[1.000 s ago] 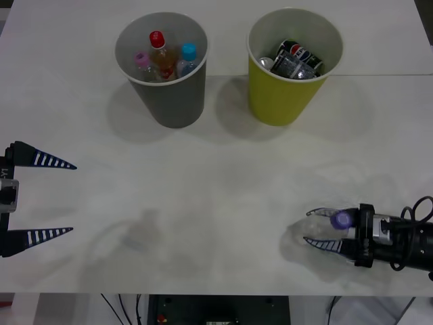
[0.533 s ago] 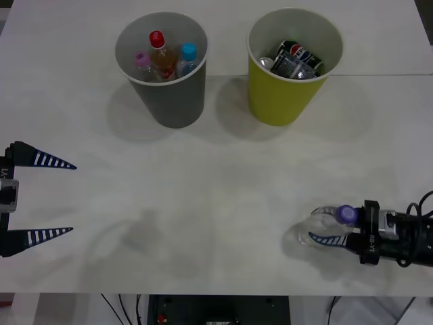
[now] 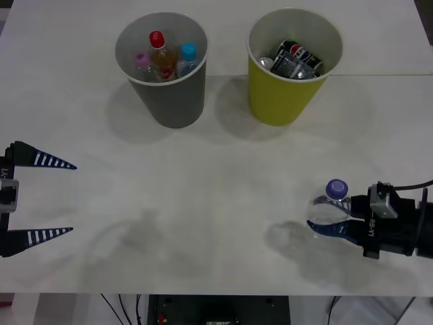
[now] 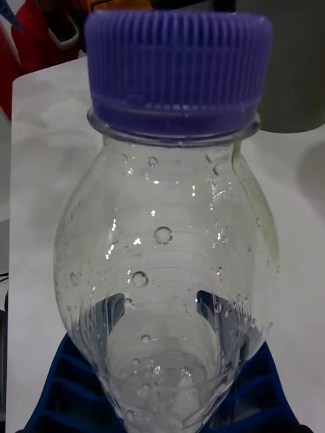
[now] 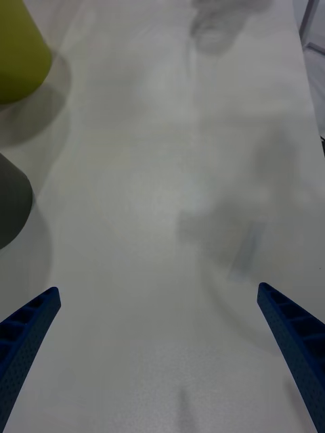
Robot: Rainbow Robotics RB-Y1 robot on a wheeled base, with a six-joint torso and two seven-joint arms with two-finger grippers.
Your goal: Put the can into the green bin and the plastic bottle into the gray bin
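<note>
1. Right gripper (image 3: 329, 218) clamped on the plastic bottle (image 3: 329, 206), lifted off the table (image 3: 216, 203) near its front right corner, purple cap up.
2. Left gripper (image 3: 51, 198) wide open, empty, parked at the front left edge.
3. Step: carry. Next, I judge: travel to the gray bin (image 3: 162, 68), back left, release above rim.
4. Green bin (image 3: 291, 64) beside it holds cans.

**Bottle, bins and cans**

You saw the plastic bottle (image 3: 329, 208), clear with a purple cap and beaded with droplets inside, upright at the table's near right. The gray bin (image 3: 162, 68) stood at the far side, already holding three bottles. Just beside it, the green bin (image 3: 292, 64) stood upright with cans (image 3: 295, 59) lying inside.
</note>
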